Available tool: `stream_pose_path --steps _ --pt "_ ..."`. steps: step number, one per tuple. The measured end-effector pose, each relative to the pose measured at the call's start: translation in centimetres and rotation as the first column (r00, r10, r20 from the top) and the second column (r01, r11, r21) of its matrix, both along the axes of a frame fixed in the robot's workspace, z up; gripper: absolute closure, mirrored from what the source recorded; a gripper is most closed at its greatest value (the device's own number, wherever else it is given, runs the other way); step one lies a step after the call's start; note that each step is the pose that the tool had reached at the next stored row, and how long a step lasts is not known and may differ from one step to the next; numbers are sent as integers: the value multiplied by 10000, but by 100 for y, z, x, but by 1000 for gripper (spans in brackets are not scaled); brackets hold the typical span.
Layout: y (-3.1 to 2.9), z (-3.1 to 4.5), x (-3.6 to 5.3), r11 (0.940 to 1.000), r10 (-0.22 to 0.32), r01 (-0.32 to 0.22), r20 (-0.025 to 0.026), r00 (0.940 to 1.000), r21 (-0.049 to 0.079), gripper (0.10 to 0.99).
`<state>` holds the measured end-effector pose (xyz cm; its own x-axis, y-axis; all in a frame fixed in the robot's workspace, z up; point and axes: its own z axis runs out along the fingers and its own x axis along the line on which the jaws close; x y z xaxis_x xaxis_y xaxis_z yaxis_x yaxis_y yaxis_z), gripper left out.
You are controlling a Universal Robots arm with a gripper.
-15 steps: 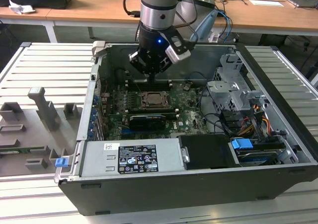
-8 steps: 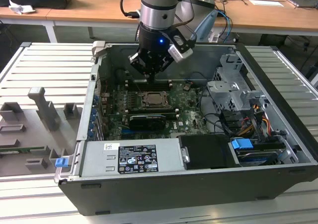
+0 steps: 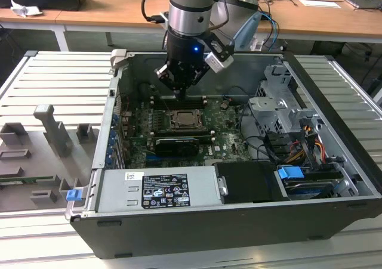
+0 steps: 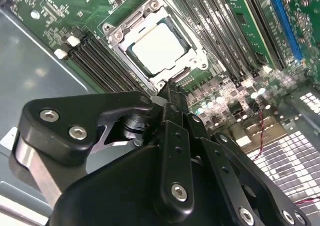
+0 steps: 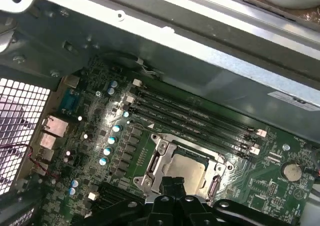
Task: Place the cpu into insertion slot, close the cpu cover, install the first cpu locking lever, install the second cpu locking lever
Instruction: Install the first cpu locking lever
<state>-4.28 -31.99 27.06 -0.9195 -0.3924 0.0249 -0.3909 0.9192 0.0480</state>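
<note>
Gripper: in both wrist views we see the gripper [image 4: 172, 88] with its fingers [image 5: 167, 185] pressed together and nothing between them, poised just above the socket's edge without clearly touching it.
Cpu: the cpu [image 4: 159, 48] lies flat in the insertion slot [image 4: 150, 23], its pale face showing through the frame.
Slot: we make out little more than a dark sliver beside the chip; the rest is covered.
Cpu cover: the cpu cover [image 4: 196, 55] lies down around the chip; the fingers hide one edge of it.
Levers: we cannot tell whether any locking lever is latched.
Surroundings: memory slots [image 5: 190, 118] run beside the socket on the green board [image 5: 100, 131].
Exterior view: the arm hangs into the open case [image 3: 179, 221], its wrist hiding part of the case's far wall.
</note>
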Motion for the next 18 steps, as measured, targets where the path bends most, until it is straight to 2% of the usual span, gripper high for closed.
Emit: stream_pose_path --steps 5,8,15,18 --pt "0 0 0 9974 723 -723 0 9974 0 980" --pt "0 0 0 9934 1149 -1149 0 9934 0 980" --pt "0 0 0 9788 2048 -2048 0 9788 1 980" --pt "0 0 0 9694 2456 -2456 0 9694 0 980"
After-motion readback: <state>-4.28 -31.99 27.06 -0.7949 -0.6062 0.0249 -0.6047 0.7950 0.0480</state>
